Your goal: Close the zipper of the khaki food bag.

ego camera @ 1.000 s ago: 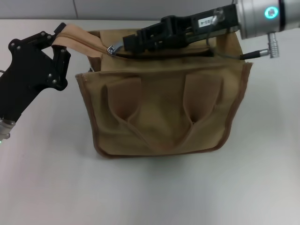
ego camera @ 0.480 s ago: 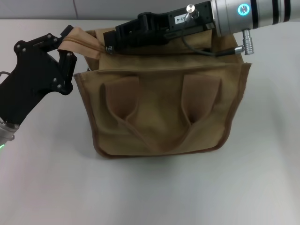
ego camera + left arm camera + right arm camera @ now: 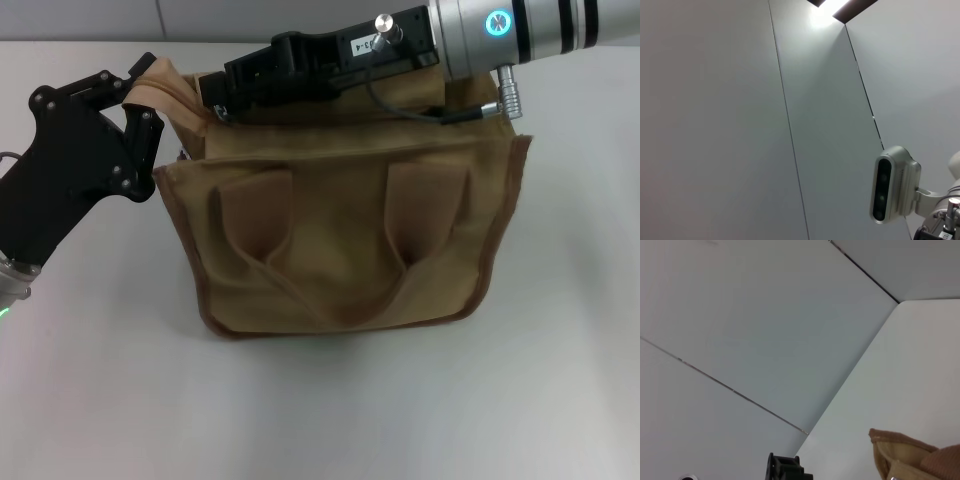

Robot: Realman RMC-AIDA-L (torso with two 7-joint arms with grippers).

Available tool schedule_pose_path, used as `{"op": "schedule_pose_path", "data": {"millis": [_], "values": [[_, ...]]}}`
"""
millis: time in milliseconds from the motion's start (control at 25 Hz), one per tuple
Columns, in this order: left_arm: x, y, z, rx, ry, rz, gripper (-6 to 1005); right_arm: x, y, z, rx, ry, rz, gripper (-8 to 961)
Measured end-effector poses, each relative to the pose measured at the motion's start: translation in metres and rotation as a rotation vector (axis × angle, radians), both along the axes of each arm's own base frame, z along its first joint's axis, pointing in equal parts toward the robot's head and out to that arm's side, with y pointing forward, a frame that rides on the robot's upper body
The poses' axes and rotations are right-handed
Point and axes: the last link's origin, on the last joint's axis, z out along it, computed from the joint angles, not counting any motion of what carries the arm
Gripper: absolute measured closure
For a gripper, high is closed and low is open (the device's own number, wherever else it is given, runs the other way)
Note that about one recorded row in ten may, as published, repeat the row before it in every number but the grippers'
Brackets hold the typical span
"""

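The khaki food bag point(image 3: 340, 240) stands at the table's middle, its two loop handles hanging down the near face. The zipper's tan fabric tail point(image 3: 165, 85) sticks out at the bag's far left top corner, and my left gripper point(image 3: 140, 90) is shut on it. My right gripper point(image 3: 215, 98) reaches across the bag's top from the right, part open at the small silver zipper pull point(image 3: 212, 108) near that same corner. The arm hides the zipper track. The right wrist view shows a tan corner of the bag point(image 3: 912, 455) and a black part of the left gripper point(image 3: 785, 469).
The white table point(image 3: 330, 410) spreads around the bag on all sides. A pale wall point(image 3: 740, 125) lies behind it. The left wrist view shows only that wall and the right arm's wrist camera point(image 3: 892, 190).
My right gripper has slid left along the bag's top with the silver pull, a little closer to the left corner. The dark opening under it has shut. The left gripper has barely moved.
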Motion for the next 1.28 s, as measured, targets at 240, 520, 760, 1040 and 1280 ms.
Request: {"op": "schedule_pose_path", "data": {"millis": [240,520,760,1040,1280], "values": [[0.001,-0.001,0.001,0.001,-0.005,-0.008,960,0.001,0.000,-0.004,0.009,-0.025,0.008,666],[0.001,-0.002,0.001,0.001,-0.007,-0.012,960,0.002,0.002,-0.006,0.027,-0.035,0.017,790],[0.000,-0.003,0.001,0.002,-0.009,-0.012,960,0.002,0.003,-0.006,0.046,-0.025,0.029,847],[0.000,-0.004,0.002,0.003,-0.008,-0.012,959,0.003,0.001,-0.006,0.065,-0.020,0.073,862],[-0.001,-0.002,0.003,0.011,-0.008,-0.001,959,0.013,0.001,0.003,0.112,0.001,0.089,903]]}}
